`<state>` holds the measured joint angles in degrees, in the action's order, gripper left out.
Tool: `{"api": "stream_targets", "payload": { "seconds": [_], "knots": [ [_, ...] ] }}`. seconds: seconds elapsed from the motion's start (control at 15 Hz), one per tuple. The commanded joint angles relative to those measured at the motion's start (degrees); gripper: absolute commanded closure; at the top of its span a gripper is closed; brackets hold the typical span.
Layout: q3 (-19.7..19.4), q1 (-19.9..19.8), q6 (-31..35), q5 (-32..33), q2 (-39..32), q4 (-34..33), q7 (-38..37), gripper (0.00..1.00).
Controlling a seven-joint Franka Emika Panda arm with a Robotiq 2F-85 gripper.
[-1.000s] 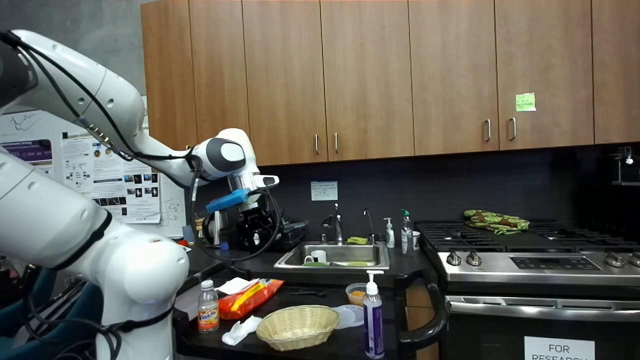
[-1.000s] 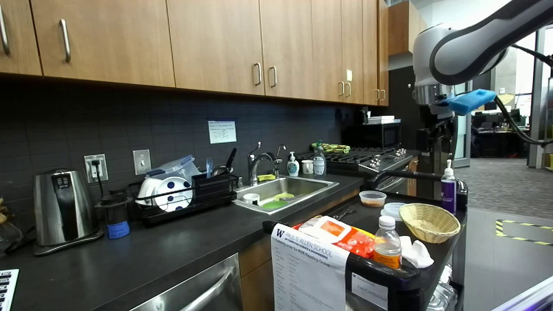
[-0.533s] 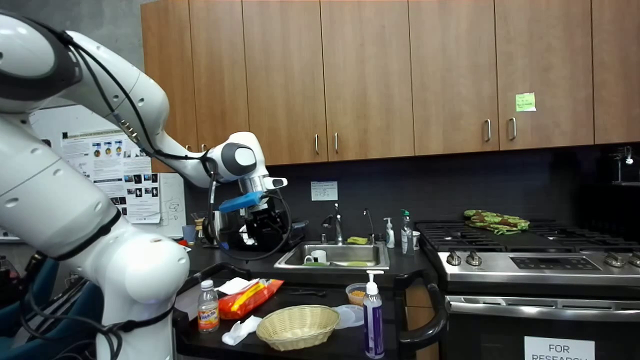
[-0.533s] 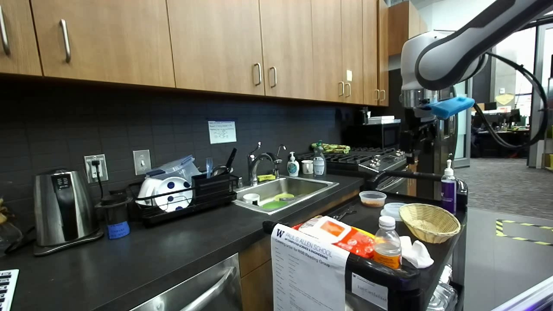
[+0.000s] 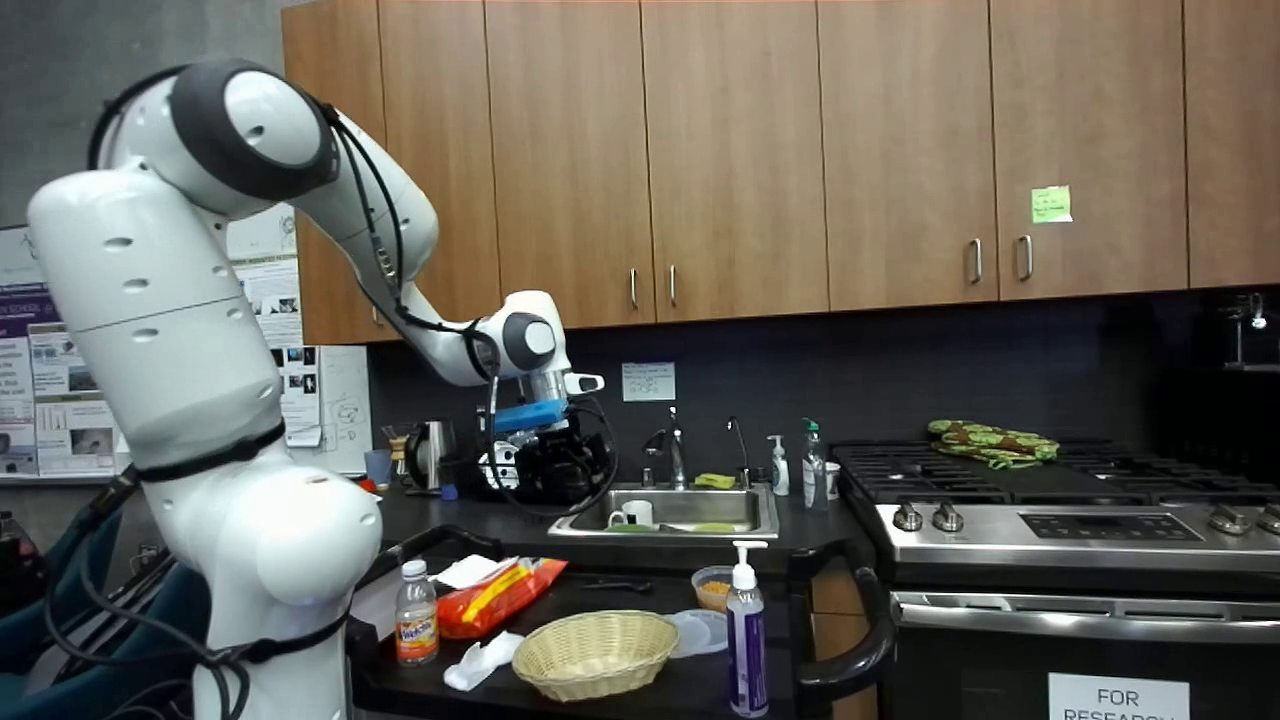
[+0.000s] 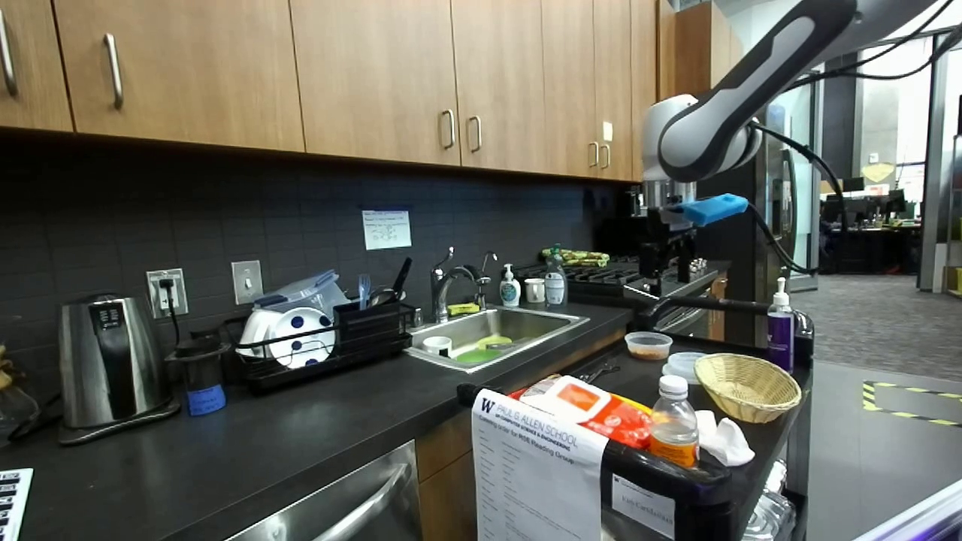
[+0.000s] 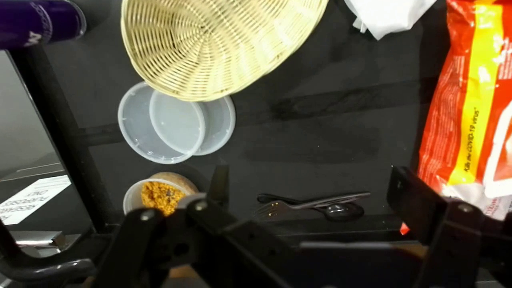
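Wrist view looks down past the gripper [image 7: 311, 184], whose two fingers [image 7: 416, 204] stand wide apart over a black cart [image 7: 340, 140]. Framed between them in that view, down on the cart top, a fork [image 7: 312, 205] and a spoon [image 7: 344, 211] lie crossed near the edge that faces the counter [image 6: 301, 443]. In both exterior views the gripper hangs above cart level, but it is dark against a dark backdrop, so its height over the cutlery is hard to judge. A blue piece [image 6: 714, 209] juts from the wrist.

Seen from the wrist, a clear tub [image 7: 134, 198] of orange crumbs sits partly hidden behind one finger. Farther out, two translucent lids [image 7: 176, 116] overlap on the cart, and a woven basket [image 7: 208, 56] stands right by them, its rim covering part of their outline. A red and yellow packet [image 7: 436, 136] lies toward the opposite end, with a crumpled white wad [image 7: 388, 16] between it and the basket.

In an exterior view, an orange-labelled bottle [image 5: 416, 615] stands upright next to the packet, and a purple pump bottle [image 5: 747, 645] stands near the basket. Beyond the cart, the sink [image 5: 700, 510] holds a white mug [image 5: 637, 512]. Outermost are a stove [image 5: 1090, 530] with a green and brown cloth [image 5: 995, 443] on top, a dish rack [image 6: 376, 334] and a metal kettle [image 6: 113, 361].
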<state>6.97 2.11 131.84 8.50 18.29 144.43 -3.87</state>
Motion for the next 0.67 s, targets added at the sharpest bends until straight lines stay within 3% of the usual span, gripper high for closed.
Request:
{"api": "stream_targets", "payload": {
  "seconds": [0.0, 0.2, 0.6],
  "knots": [
    [0.4, 1.0, -0.6, -1.1, -12.2, -10.8, -1.4, 0.0],
    [1.0, 1.8, -1.4, 0.5, -20.0, -18.4, -5.6, 0.0],
    [-0.9, 6.2, -5.4, 6.3, -32.9, -30.3, -21.5, 0.0]
  ]
}}
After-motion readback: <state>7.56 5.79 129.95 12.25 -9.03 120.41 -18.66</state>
